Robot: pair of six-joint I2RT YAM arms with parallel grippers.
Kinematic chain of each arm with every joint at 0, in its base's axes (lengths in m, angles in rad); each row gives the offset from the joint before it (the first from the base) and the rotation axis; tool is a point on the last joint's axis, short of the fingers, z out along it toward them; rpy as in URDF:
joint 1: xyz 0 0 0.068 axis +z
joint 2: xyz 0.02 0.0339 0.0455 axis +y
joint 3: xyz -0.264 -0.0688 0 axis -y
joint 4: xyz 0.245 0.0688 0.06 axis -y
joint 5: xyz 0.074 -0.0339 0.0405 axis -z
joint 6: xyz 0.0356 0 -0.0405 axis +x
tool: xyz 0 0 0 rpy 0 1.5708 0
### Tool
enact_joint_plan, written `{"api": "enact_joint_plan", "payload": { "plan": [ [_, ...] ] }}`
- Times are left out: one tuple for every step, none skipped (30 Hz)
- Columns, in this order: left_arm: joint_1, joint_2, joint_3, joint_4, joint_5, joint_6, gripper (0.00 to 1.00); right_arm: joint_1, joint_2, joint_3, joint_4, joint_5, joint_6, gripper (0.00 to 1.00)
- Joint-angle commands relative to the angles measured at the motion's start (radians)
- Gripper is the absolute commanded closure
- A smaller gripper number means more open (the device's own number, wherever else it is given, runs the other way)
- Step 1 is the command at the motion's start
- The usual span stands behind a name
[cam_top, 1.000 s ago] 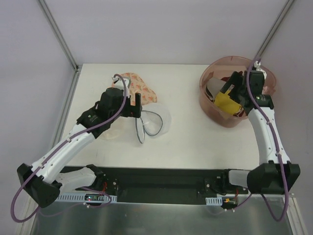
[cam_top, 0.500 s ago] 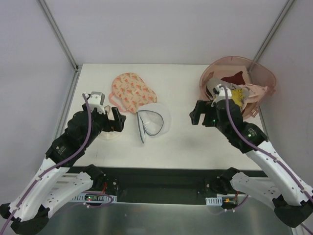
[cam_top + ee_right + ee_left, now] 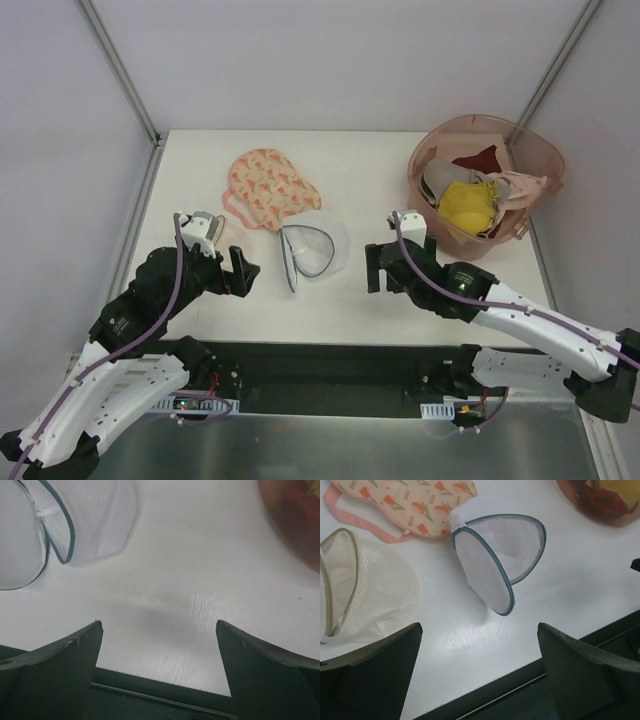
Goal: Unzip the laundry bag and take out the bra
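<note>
The laundry bag, white mesh with a grey-blue zipper rim, lies unzipped and gaping at the table's middle. It looks empty in the left wrist view and shows in the right wrist view. The yellow bra lies in the pink tub on other garments. My left gripper is open and empty, left of the bag and near the front edge. My right gripper is open and empty over bare table, right of the bag.
A flat pink pouch with orange prints lies behind the laundry bag. A cream mesh bag lies left of it, by my left gripper. The tub also holds beige, grey and maroon garments. The black front rail runs along the near edge.
My right gripper came out of the tub, leaving the yellow bra inside, and swung to the front middle. My left gripper drew back from the laundry bag toward the front left.
</note>
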Motion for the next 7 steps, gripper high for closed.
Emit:
{"api": "enact_joint_plan", "payload": {
  "plan": [
    [0.006,-0.014,-0.005,-0.018,0.041,-0.014,0.01,0.022,0.040,0.032,-0.040,0.107,0.050,0.00],
    [0.006,-0.016,-0.008,-0.023,0.040,-0.014,0.01,0.022,0.046,0.039,-0.045,0.116,0.051,0.00],
    [0.006,-0.014,-0.009,-0.024,0.040,-0.012,0.01,0.024,0.057,0.046,-0.052,0.121,0.050,0.00],
    [0.006,-0.013,-0.009,-0.028,0.040,-0.011,0.01,0.024,0.063,0.049,-0.055,0.124,0.051,0.00],
    [0.006,-0.011,-0.012,-0.029,0.040,-0.011,0.01,0.025,0.066,0.053,-0.057,0.130,0.051,0.00],
    [0.006,-0.009,-0.014,-0.032,0.038,-0.011,0.01,0.027,0.067,0.055,-0.057,0.136,0.051,0.00],
    [0.006,-0.006,-0.015,-0.034,0.038,-0.012,0.01,0.030,0.066,0.056,-0.052,0.139,0.050,0.00]
  ]
}}
